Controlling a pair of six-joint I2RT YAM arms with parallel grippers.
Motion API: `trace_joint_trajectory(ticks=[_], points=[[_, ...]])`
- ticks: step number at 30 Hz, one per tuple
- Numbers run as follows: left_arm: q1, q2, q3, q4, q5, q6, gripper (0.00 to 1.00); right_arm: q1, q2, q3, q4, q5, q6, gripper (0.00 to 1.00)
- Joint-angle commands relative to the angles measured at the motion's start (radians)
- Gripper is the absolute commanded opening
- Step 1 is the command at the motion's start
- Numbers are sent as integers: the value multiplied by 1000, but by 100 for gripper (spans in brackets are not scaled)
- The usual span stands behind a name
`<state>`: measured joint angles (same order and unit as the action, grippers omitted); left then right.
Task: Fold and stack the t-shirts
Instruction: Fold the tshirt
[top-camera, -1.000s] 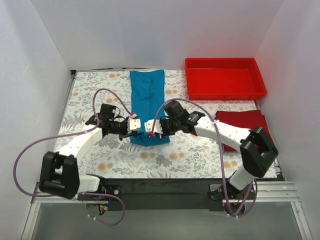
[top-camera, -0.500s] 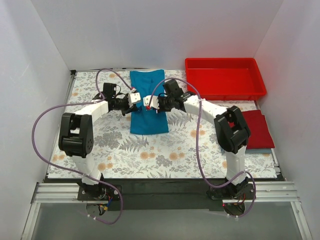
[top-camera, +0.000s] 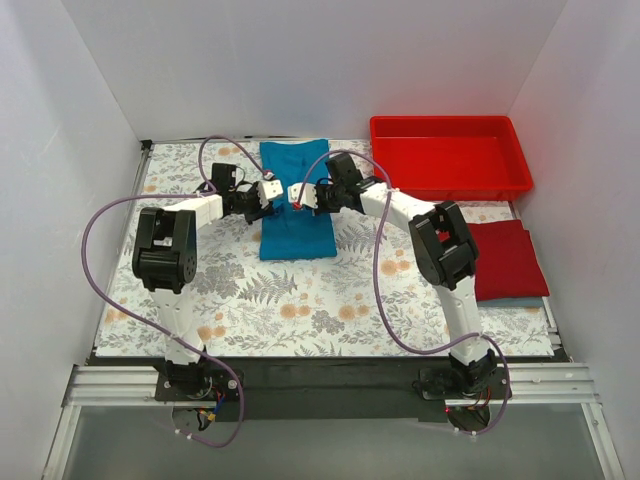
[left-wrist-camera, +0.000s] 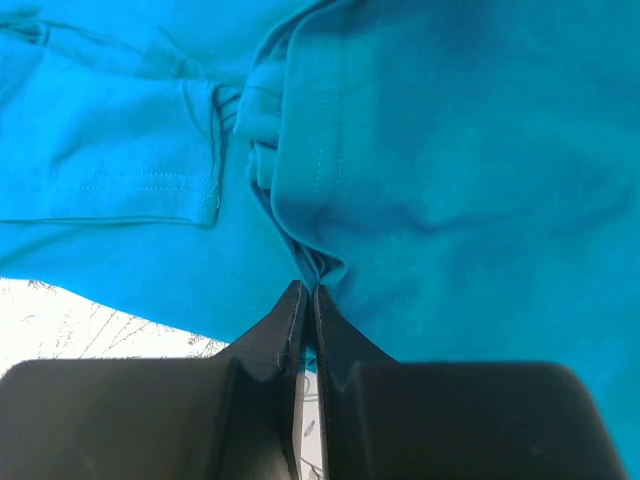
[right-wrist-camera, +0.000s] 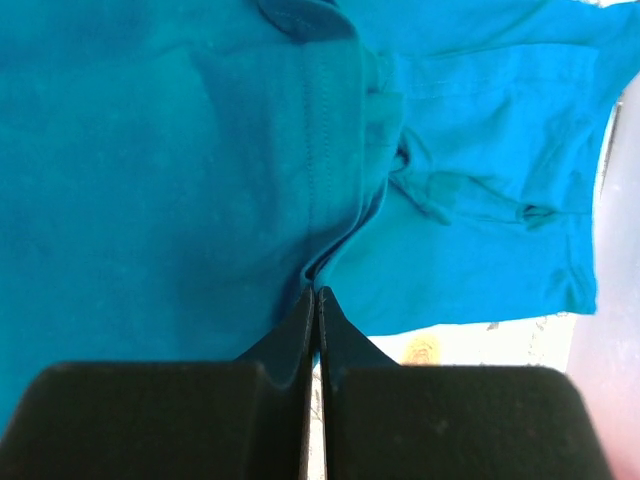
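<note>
The teal-blue t-shirt (top-camera: 296, 205) lies as a long strip at the table's back middle, its near end doubled over toward the far end. My left gripper (top-camera: 267, 192) is shut on the folded hem at the shirt's left edge (left-wrist-camera: 310, 262). My right gripper (top-camera: 296, 193) is shut on the same hem at the right edge (right-wrist-camera: 318, 268). Both hold the cloth over the shirt's middle. The red t-shirt (top-camera: 505, 258) lies folded at the right, on top of a bluish shirt (top-camera: 522, 300) whose edge just shows.
A rigid red plastic tray (top-camera: 448, 156) stands at the back right. White walls close the sides and back. The floral tablecloth (top-camera: 300, 310) covers the table. Purple cables loop over both arms.
Both grippers have carried the shirt's near hem away from me toward the far end, folding the strip over itself. The arms have stretched out far.
</note>
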<state>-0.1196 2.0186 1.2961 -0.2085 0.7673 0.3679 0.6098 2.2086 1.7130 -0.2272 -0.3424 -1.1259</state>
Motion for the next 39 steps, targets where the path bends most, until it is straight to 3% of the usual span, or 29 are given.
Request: trace_joint_trajectory(ticks=[1,8,10,11,12,14,15,16,20,25,30,39], points=[[5,2,38,60,-13,-7,0,-4,17,45,48,-7,-25,1],[5,37,54,74,-37,0,0,-5,59,72,62,13,-35,1],[5,40,61,75,-46,-13,7,-5,74,94,63,43,-35,3],[5,39,68,75,-60,-33,13,-4,72,100,63,55,-23,8],[5,34,75,77,-68,-44,24,-5,63,106,63,63,-22,25],[15,17,106,77,-77,-81,37,-7,42,111,63,88,-15,42],[21,9,120,77,-74,-139,41,-7,27,111,63,94,-12,57],[40,0,135,57,-68,-162,45,-7,-10,109,60,101,-8,60],[84,-108,146,-38,3,-218,51,-8,-128,42,22,88,9,61],[92,-288,-79,-100,108,-143,53,-5,-248,-33,-158,5,70,55],[52,-405,-268,-103,101,-66,54,34,-306,-127,-270,-47,110,45],[-17,-396,-406,-20,15,32,54,108,-302,-334,-181,-6,147,43]])
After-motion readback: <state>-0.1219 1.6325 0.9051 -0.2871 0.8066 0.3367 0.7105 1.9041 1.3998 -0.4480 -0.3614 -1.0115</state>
